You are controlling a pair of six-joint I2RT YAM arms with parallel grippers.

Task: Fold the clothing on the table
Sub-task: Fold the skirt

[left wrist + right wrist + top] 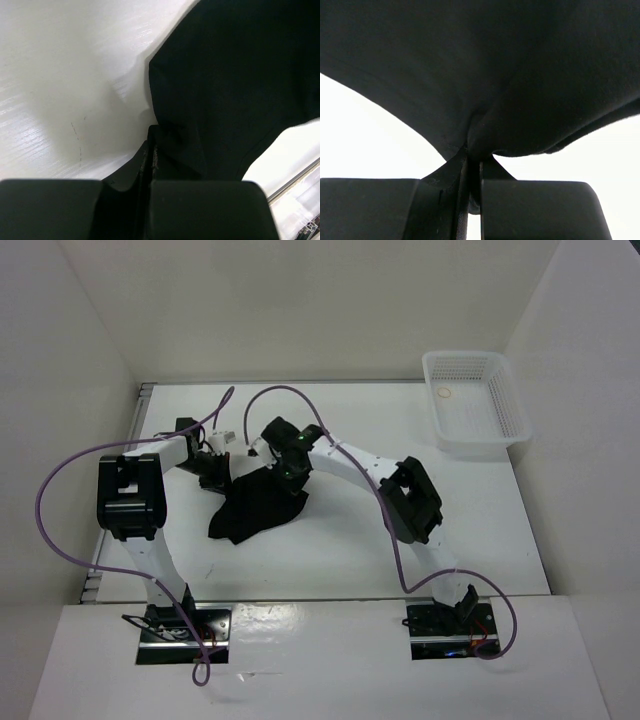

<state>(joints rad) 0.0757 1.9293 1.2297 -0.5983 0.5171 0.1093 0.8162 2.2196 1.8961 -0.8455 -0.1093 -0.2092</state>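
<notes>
The white counter (400,560) carries the black clothing (255,508), which lies a little left of the middle. Its far part is gathered at the two hands. The left hand (213,466) is closed on the far left edge of the clothing, and the right hand (287,468) on the far right edge. Only the top view shows the white basket (470,445) at the far right corner. Each wrist view shows the jaws pressed together on a fold.

The left arm (128,495) and right arm (415,502) are white tubes with chunky black joint housings, each trailing a purple cable (40,502). The left gripper (151,145) and right gripper (472,155) are matte black.
</notes>
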